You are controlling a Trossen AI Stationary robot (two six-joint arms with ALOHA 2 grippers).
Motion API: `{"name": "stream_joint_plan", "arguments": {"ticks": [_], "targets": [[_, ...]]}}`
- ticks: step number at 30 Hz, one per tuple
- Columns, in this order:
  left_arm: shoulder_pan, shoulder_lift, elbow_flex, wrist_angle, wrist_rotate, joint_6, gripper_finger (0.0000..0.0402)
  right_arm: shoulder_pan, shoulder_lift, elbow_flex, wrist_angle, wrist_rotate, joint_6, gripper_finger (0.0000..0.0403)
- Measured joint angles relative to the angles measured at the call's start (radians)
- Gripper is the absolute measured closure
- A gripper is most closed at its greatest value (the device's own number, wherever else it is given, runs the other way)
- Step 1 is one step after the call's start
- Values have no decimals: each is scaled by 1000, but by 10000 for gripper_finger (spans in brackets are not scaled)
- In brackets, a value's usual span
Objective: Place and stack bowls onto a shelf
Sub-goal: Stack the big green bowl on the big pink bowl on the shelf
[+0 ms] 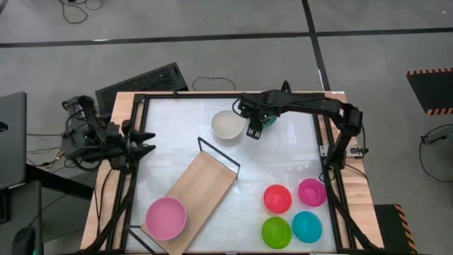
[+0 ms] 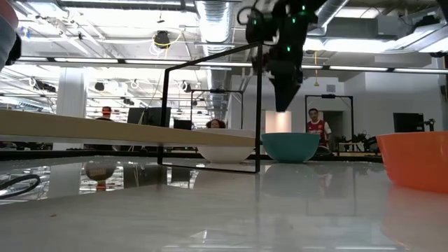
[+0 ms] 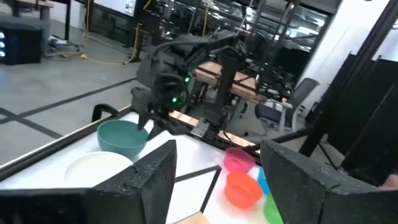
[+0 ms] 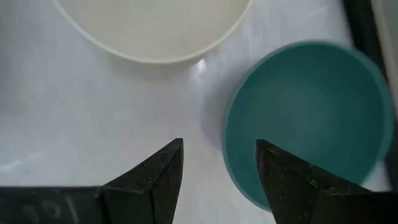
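Dark, wedge-shaped fingers of the right gripper (image 4: 217,180) stand parted and empty above the glossy white tabletop (image 1: 283,163), over the rim of a smooth round dark green plastic bowl (image 4: 308,118) beside a cream-white one (image 4: 155,28). A pink bowl (image 1: 166,217) sits on the light-wood shelf (image 1: 205,177). The left gripper (image 1: 145,142) waits open at the table's edge.

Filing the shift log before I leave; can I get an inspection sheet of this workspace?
Surface: white tabletop, glossy, no spills seen.
Job's things: shelf lies diagonally with pink bowl on its near end; cream bowl and dark green bowl on the table; red, magenta, lime and cyan bowls grouped near the right corner.
Clutter: nothing seen.
Grippers: right gripper open above the dark green bowl's rim; left gripper open, at the left edge.
Cables: loose on the floor.
Surroundings: keyboard, people beyond.
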Motion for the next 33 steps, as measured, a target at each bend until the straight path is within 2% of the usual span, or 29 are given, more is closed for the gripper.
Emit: {"name": "stream_joint_plan", "arguments": {"ticks": [4, 12, 19, 22, 26, 27, 33], "targets": [[43, -18, 0, -26, 67, -9, 177, -40, 0, -42, 55, -79, -3, 178], [115, -42, 0, -101, 108, -15, 177, -52, 0, -139, 185, -76, -24, 178], [170, -43, 0, -139, 146, -12, 177, -82, 29, -211, 203, -36, -46, 194], [187, -43, 0, -141, 165, -13, 177, -91, 35, -212, 218, -18, -46, 236], [200, -43, 0, -149, 192, -14, 177, -85, 41, -215, 207, -13, -46, 365], [202, -43, 0, -149, 200, -14, 177, -81, 39, -212, 206, -12, -34, 376], [202, -43, 0, -147, 212, 25, 177, -47, 39, -132, 96, -18, -3, 376]]}}
